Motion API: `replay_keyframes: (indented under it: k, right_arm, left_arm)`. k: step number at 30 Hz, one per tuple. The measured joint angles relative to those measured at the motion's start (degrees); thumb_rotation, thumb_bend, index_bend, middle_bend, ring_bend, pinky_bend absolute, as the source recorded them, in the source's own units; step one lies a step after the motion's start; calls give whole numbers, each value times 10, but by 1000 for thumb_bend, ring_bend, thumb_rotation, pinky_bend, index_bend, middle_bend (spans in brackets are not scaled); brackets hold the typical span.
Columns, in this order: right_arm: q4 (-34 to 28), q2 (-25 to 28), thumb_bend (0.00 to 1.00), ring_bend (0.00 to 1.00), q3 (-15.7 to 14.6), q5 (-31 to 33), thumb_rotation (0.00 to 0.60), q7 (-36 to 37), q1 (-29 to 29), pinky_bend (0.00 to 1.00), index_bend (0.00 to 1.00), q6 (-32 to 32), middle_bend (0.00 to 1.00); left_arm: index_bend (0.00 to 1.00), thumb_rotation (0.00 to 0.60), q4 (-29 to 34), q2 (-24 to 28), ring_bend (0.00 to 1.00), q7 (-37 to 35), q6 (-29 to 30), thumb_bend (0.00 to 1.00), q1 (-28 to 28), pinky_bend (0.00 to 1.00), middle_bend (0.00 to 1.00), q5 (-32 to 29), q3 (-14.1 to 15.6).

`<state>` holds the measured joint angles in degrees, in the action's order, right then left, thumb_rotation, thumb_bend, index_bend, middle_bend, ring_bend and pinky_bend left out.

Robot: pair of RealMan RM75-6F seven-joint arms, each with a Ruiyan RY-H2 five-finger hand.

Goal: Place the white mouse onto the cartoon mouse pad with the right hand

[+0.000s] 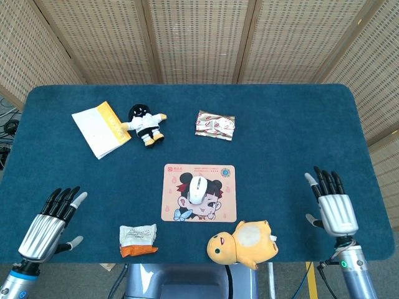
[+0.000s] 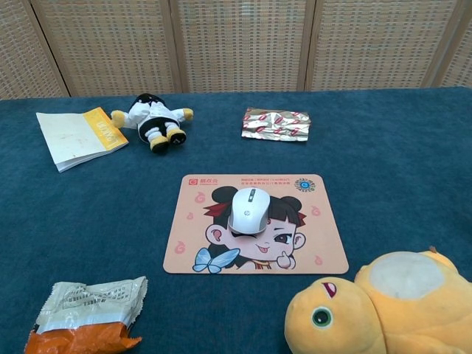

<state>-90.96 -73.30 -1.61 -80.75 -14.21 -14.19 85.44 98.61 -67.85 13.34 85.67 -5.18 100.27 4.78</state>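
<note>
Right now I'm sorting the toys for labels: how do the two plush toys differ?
The yellow plush is plainly larger than the black-haired doll. The yellow plush lies at the near edge, below the cartoon mouse pad; the doll lies at the far side beside the yellow booklet. Both lie flat, untouched.

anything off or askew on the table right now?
Nothing serious. The white mouse sits fully on the cartoon mouse pad, upright. The yellow plush and black-haired doll lie on their backs, and the snack packet looks crumpled. No spills. Both the left hand and right hand are empty, away from the pad.
</note>
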Motion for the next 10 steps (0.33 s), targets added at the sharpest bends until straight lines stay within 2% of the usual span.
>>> replay_keyframes:
  k: [10]
  right_arm:
    - [4,14,0,0,-7,-4,600,20,46,0,0,25,0]
  left_arm:
    - [0,600,-2,-1,0,4,3,46,2,0,0,-16,-11]
